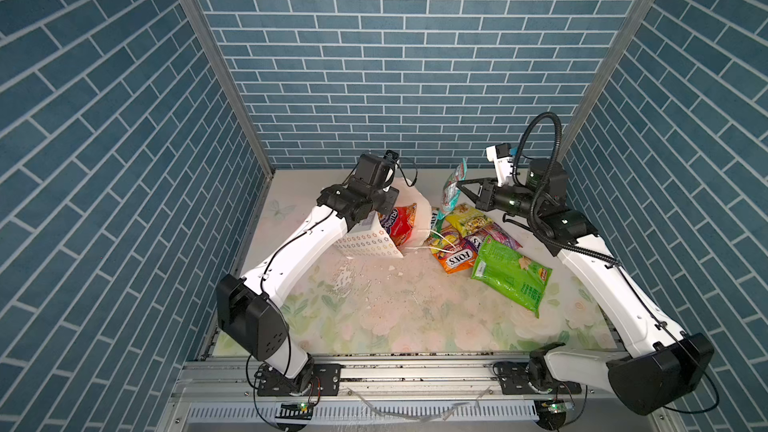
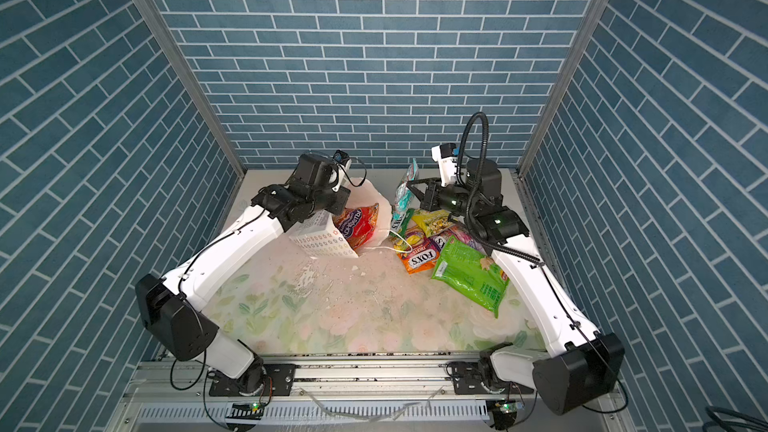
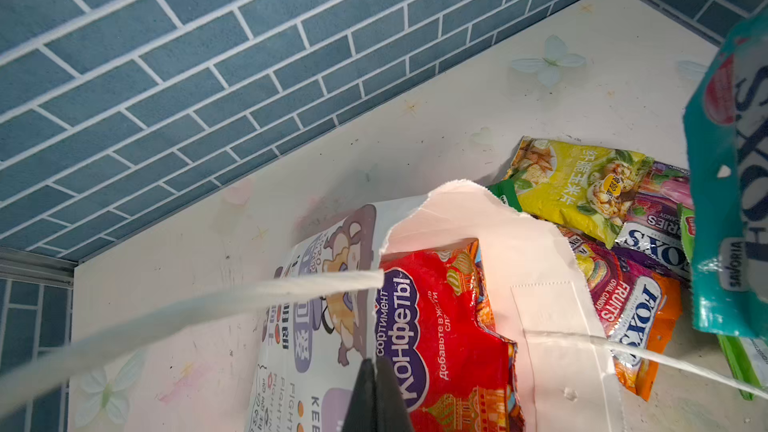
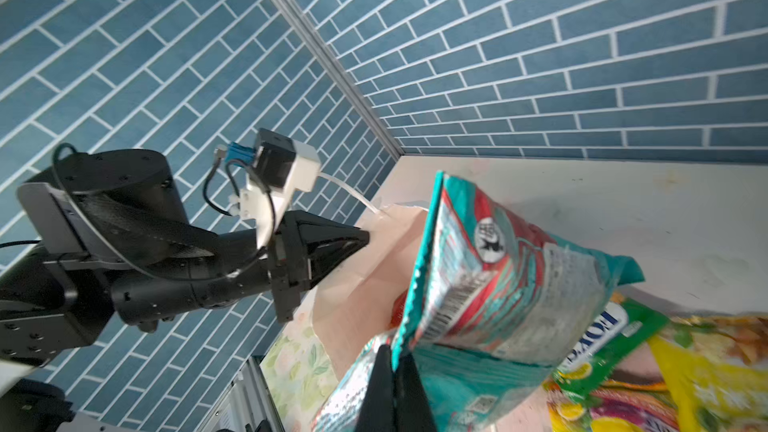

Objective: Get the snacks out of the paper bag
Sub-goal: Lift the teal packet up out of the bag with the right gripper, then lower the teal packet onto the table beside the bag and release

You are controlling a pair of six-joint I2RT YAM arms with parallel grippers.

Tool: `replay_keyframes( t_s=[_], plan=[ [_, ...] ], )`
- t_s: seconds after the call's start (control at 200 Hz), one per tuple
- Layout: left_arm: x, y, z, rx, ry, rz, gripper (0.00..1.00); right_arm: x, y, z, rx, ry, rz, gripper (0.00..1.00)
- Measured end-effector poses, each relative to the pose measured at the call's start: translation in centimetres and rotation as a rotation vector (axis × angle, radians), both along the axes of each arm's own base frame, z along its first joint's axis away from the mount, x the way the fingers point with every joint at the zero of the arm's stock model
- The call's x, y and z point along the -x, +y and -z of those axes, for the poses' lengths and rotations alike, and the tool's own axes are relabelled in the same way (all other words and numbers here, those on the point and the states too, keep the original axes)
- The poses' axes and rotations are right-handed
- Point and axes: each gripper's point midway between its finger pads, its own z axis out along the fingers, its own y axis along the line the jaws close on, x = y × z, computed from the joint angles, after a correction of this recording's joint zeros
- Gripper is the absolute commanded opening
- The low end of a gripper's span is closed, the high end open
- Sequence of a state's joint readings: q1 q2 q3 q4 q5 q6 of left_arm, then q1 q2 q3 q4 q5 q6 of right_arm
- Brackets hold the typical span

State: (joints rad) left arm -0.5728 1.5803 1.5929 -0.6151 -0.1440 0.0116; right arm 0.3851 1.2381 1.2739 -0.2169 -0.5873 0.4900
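The paper bag (image 1: pixel 368 245) lies on its side on the floral surface (image 1: pixel 395 309), its mouth gaping toward a pile of snacks. The left end effector (image 3: pixel 372 363) is pinched tight on the bag's rim at the edge of the mouth, with paper caught between its fingers. Just inside the mouth sits the red packet (image 1: pixel 401 222), partly showing.

The right end effector (image 1: pixel 459 187) is closed hard on an edge of the teal packet (image 1: pixel 451 201). That packet hangs in the air just beyond the bag's mouth, clear of the surface and close to upright.

The rest lie outside the bag, just past its mouth, in a loose overlapping heap. The small green packet (image 4: pixel 636 320) is right beside the mouth, partly hidden. Next come the yellow packet (image 1: pixel 469 218) and the purple packet (image 1: pixel 494 238). The bag's cord handle (image 1: pixel 440 243) trails across the orange packet (image 1: pixel 457 261). The large bright green packet (image 1: pixel 513 280) lies farthest from the bag, flat on the surface and touching the purple one.
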Motion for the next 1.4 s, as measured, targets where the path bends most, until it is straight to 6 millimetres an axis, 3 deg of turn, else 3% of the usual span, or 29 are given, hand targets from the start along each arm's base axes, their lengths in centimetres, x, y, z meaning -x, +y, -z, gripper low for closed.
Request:
replay_keyframes(
  t_s=[0.275,0.58,0.76,1.005,1.175,1.4],
  plan=[
    [-0.1,0.3,-0.1,0.003,-0.001,-0.005,0.00,1.1,-3.7,4.0,0.134,0.123,0.112,0.00],
    [-0.1,0.5,-0.1,0.002,0.001,-0.008,0.00,2.7,-4.8,12.6,0.260,0.363,0.120,0.00],
    [0.1,0.6,-0.2,0.000,0.004,-0.009,0.00,3.3,-2.5,16.2,0.241,0.491,0.034,0.00],
    [0.2,0.7,-0.2,-0.002,0.006,-0.010,0.00,5.4,2.8,17.8,0.142,0.583,-0.149,0.00],
    [0.1,0.7,-0.2,-0.002,0.005,-0.010,0.00,6.3,5.8,19.9,0.025,0.690,-0.236,0.00],
    [0.2,0.8,-0.1,-0.005,0.008,-0.011,0.00,6.7,6.4,23.7,-0.010,0.836,-0.243,0.00]
  ],
)
